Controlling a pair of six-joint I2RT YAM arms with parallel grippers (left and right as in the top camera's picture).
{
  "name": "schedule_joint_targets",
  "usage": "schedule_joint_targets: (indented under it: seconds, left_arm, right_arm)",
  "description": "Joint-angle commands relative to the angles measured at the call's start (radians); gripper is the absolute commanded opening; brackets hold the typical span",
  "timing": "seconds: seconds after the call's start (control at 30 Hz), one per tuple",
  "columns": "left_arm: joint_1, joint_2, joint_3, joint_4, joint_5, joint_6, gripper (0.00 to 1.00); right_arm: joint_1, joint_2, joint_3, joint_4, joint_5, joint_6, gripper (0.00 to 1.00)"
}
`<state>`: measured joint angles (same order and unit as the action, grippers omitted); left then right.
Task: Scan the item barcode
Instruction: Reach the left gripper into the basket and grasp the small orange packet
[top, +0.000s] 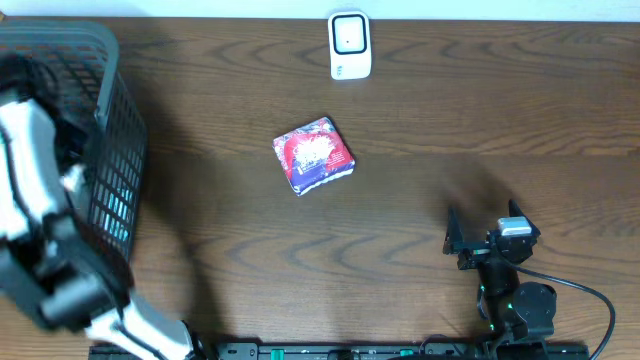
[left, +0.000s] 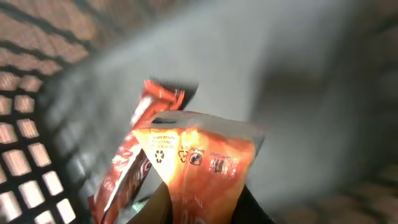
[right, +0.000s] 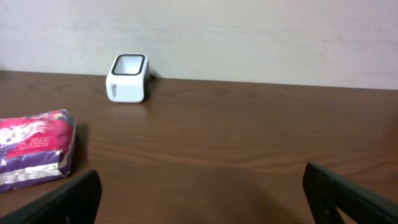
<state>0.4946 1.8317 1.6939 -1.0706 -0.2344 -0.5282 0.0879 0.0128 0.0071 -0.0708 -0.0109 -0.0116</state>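
Deep inside a grey mesh basket (top: 110, 120), the left pincer (left: 205, 208) is clamped on the lower part of an orange packet (left: 199, 155), its two fingers (left: 254, 208) pressed against either side of the foil. The packet rises directly above the pincer, with its crimped top seam and a row of small printed symbols facing the wrist camera. Just to the pincer's left, touching the orange packet, a red wrapper (left: 134, 149) stands tilted against the basket's gridded wall (left: 25, 124). From overhead, only the left arm (top: 30, 180) shows, reaching down over the basket rim; the pincer itself is hidden inside. Across the wooden worktop (top: 450, 120), the right pincer (top: 483, 225) sits low above the surface with its jaws spread wide apart and nothing between them; in the wrist view its dark fingertips (right: 62, 199) frame bare wood. Ahead of that pincer and off to its left lies a red-and-purple packet (top: 313, 155), flat on the worktop and well apart from it. Farther ahead, beyond the packet and near the worktop's far edge, stands the white barcode scanner (top: 350, 45), upright, its dark-framed window (right: 130, 64) on top. The orange packet is well apart from the scanner, off to the far left.
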Motion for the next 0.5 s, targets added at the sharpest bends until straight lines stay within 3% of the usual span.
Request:
schedule_joint_targets:
  seconds: [0.0, 0.13, 0.3, 0.47]
  left_arm:
    - [-0.002, -0.192, 0.036, 0.011, 0.018, -0.068, 0.08]
    - [-0.003, -0.374, 0.036, 0.073, 0.107, -0.102, 0.07]
    - [-0.015, -0.554, 0.036, 0.15, 0.442, -0.101, 0.08]
    - [-0.161, -0.618, 0.036, 0.187, 0.618, -0.006, 0.08]
  right_arm:
    - [-0.002, -0.004, -0.002, -0.004, -0.006, 0.007, 0.99]
    - [-0.002, -0.004, -0.002, -0.004, -0.006, 0.007, 0.99]
    - [-0.002, -0.004, -0.002, -0.005, -0.006, 0.007, 0.99]
    - [-0.002, -0.004, -0.002, -0.004, -0.006, 0.007, 0.99]
